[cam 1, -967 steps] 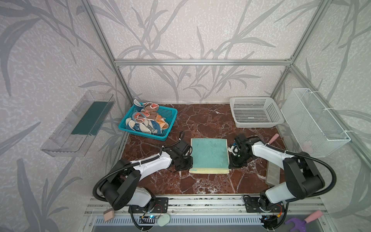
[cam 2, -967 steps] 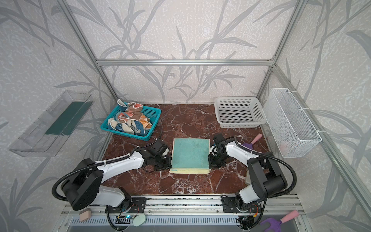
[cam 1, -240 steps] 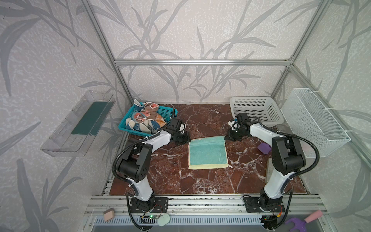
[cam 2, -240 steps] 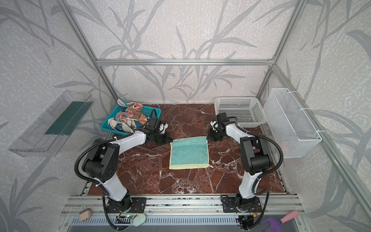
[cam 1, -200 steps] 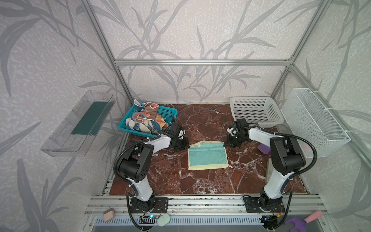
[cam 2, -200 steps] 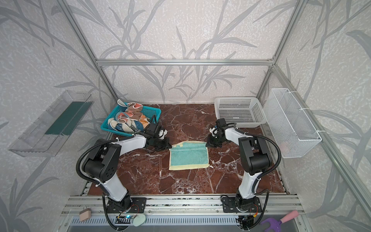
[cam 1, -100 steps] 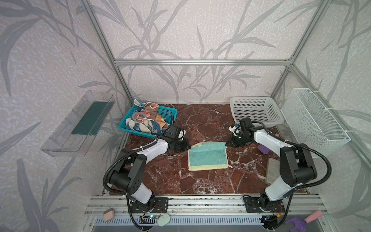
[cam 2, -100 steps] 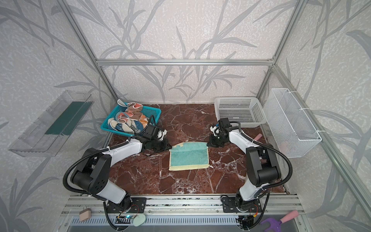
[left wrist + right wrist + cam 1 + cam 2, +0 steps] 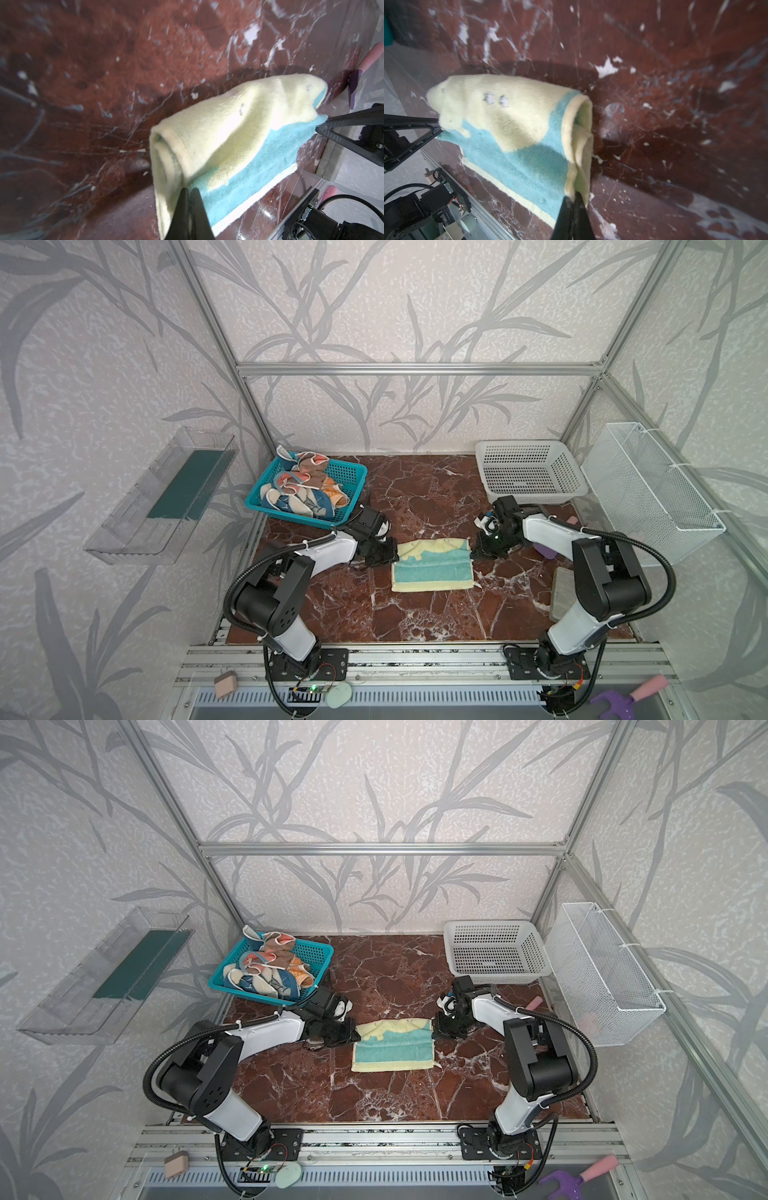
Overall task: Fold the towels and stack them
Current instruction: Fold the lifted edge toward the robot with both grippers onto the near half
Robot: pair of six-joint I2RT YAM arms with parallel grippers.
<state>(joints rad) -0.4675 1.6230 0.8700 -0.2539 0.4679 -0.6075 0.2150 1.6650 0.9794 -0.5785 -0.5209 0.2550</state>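
Yellow-and-blue terry towel [image 9: 432, 568] on red marble surface [image 9: 419, 493], first fold under way; left fingers [image 9: 180, 214] and right fingers [image 9: 581, 216] both clamped on its raised edge; crumpled print towels [image 9: 305, 489] wait in teal plastic basket [image 9: 355, 485]; nothing stacked.

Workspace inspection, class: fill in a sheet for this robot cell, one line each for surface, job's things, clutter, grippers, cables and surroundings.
Surface: red-brown marble tabletop.
Job's things: yellow-and-blue towel part folded mid-table; other towels heaped in teal basket.
Clutter: white basket, purple tool, grey pad.
Grippers: left gripper shut on towel's left edge; right gripper shut on its right edge.
Cables: black hoses loop beside both arms.
Surroundings: leaf-print walls, clear shelf, wire basket.
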